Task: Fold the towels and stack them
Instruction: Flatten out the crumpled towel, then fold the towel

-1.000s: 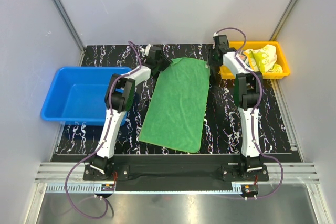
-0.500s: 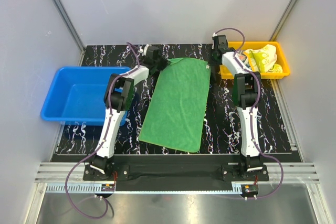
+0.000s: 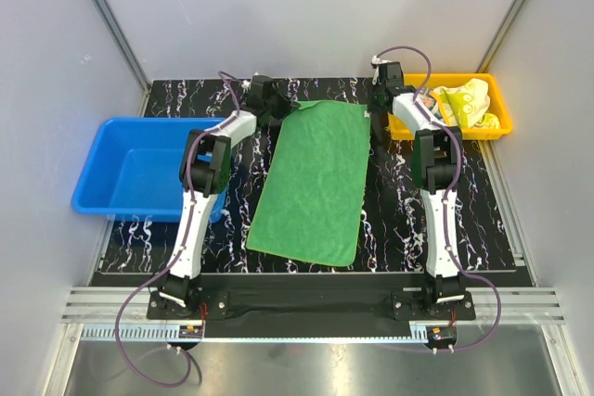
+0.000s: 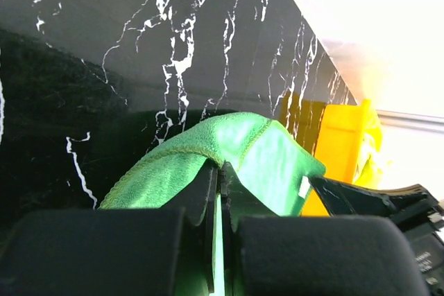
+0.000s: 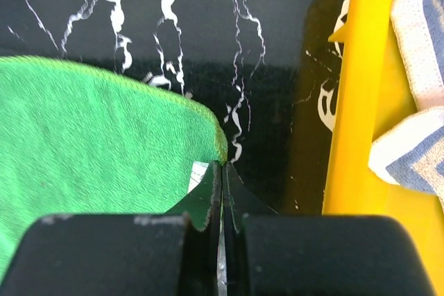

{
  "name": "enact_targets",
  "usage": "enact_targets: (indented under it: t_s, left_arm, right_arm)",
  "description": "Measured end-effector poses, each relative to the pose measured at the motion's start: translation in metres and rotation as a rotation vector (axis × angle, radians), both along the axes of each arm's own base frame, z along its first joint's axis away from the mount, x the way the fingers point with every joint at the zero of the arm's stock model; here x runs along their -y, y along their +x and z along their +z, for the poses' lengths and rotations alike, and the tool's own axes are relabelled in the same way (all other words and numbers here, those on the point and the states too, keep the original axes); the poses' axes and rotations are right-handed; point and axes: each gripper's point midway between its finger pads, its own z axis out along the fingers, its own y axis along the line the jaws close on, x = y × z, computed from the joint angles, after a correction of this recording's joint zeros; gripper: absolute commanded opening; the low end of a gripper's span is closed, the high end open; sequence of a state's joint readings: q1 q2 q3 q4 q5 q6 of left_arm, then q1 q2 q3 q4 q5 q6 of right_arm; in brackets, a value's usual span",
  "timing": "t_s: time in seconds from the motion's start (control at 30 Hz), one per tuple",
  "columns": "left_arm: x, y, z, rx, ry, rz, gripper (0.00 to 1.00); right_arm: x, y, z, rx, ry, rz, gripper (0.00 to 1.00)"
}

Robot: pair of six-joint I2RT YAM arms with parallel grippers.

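The green towel [image 3: 311,183] lies flat in the middle of the black table [image 3: 399,197], and the left gripper [image 4: 220,171] and right gripper [image 5: 223,171] are each pinched tight on a far corner. Both should lift together and carry that edge evenly to the near edge. The right one seems to hold only the corner's tip, so go slowly

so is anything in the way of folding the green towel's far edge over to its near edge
Nothing visible does. The left gripper and right gripper are shut on the green towel at its far corners, and nothing lies on its surface.
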State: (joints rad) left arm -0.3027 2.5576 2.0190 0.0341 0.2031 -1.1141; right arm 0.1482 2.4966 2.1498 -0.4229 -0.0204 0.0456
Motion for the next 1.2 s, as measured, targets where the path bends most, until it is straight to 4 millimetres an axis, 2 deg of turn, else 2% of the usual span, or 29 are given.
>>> enact_targets:
  t_s: [0.17,0.37,0.47,0.57,0.77,0.93,1.07,1.2]
  left_arm:
    - [-0.009,-0.002,0.010,-0.025,-0.005,-0.043,0.00]
    - [-0.029,-0.013,0.027,-0.048,0.022,-0.102,0.00]
    - [-0.035,-0.020,0.035,-0.055,0.032,-0.143,0.00]
    - [-0.039,-0.029,0.041,-0.068,0.051,-0.197,0.00]
    - [-0.046,-0.059,0.059,-0.098,0.081,-0.306,0.00]
    - [-0.056,-0.104,0.073,-0.148,0.116,-0.386,0.00]
    - [-0.065,-0.142,0.076,-0.196,0.147,-0.432,0.00]
    - [-0.075,-0.186,0.073,-0.251,0.177,-0.472,0.00]
  right_arm:
    - [0.004,-0.006,0.000,0.030,-0.039,0.050,0.00]
    - [0.005,-0.001,0.019,0.108,-0.068,0.116,0.00]
    - [0.004,-0.008,0.031,0.140,-0.072,0.157,0.00]
    - [0.001,-0.024,0.044,0.159,-0.072,0.209,0.00]
    - [-0.014,-0.070,0.080,0.207,-0.024,0.345,0.00]
    - [-0.027,-0.119,0.103,0.218,0.050,0.417,0.00]
    - [-0.037,-0.158,0.106,0.185,0.091,0.433,0.00]
    - [-0.062,-0.205,0.100,0.120,0.130,0.462,0.00]
